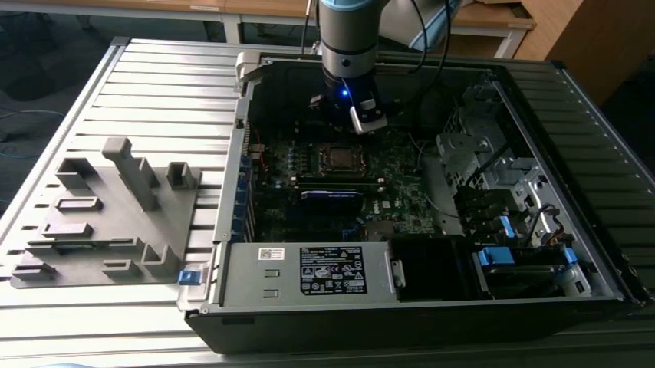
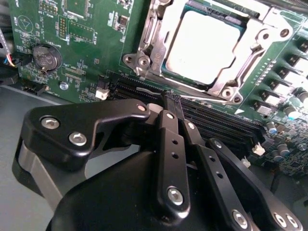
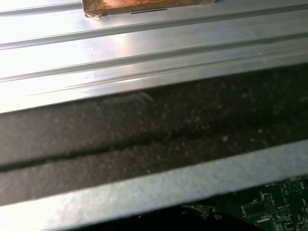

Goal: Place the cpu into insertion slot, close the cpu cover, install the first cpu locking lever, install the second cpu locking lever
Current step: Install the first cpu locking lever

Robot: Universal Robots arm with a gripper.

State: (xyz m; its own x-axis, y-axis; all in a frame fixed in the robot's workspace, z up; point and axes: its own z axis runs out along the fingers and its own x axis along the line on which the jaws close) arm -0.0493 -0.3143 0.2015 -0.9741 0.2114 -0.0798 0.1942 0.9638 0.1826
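Note:
The cpu [image 2: 204, 45] lies flat in its socket on the green motherboard, dull silver top up. The cpu cover [image 2: 250, 62], a shiny metal frame, lies down around it. A metal locking lever [image 2: 150, 38] runs along one side of the socket. My gripper [image 2: 172, 100] hovers just off the socket's edge over the black memory slots, its black fingers [image 2: 166, 126] pressed together, holding nothing. In the exterior view the gripper [image 1: 358, 123] hangs inside the open computer case, just behind the socket with the cpu [image 1: 336, 157].
The open case [image 1: 409, 307] lies on a slatted metal table [image 1: 153, 84]. A white-labelled power supply box [image 1: 327, 270] sits at the case's front, drive bays [image 1: 492, 169] on the exterior view's right. A grey fixture block [image 1: 103, 222] stands on the exterior view's left. The case wall [image 3: 144, 139] fills the first wrist view.

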